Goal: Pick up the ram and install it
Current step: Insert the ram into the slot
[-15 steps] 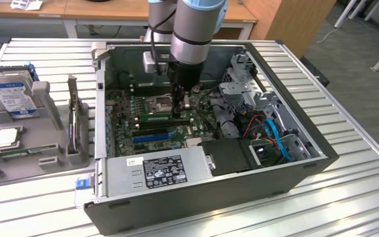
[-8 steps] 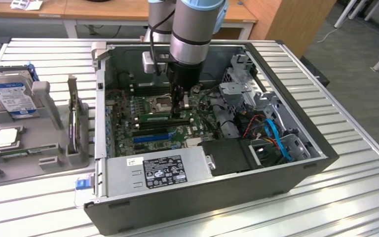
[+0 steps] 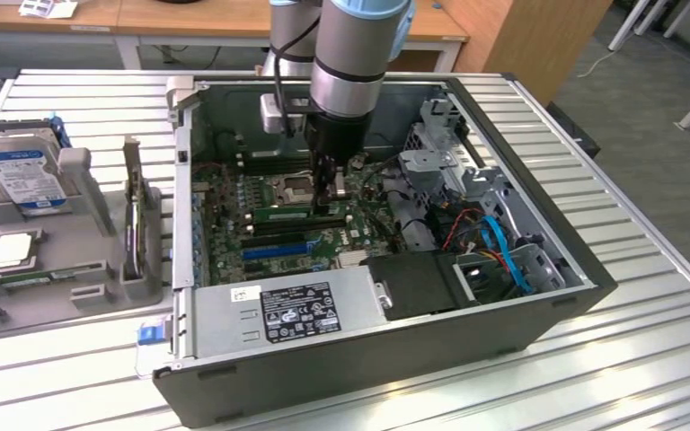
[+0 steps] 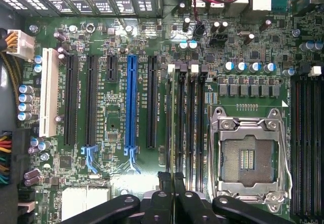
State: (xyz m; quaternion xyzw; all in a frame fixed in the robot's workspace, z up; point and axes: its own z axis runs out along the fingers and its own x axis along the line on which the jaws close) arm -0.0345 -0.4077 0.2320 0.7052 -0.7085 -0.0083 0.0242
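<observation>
Open room above the CPU socket (image 3: 294, 188), drive cage (image 3: 435, 166) and blue cables (image 3: 507, 251) on the exterior view's right of it, power supply (image 3: 283, 312) nearby

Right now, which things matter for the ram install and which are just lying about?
Job: ram, gripper, memory slots, motherboard.
Lying about: hard drive, card, tray, power supply.

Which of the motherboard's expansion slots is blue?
The blue slot, standing between a short black slot and a long black one; the rest are black except a white slot at the row's end.
</observation>
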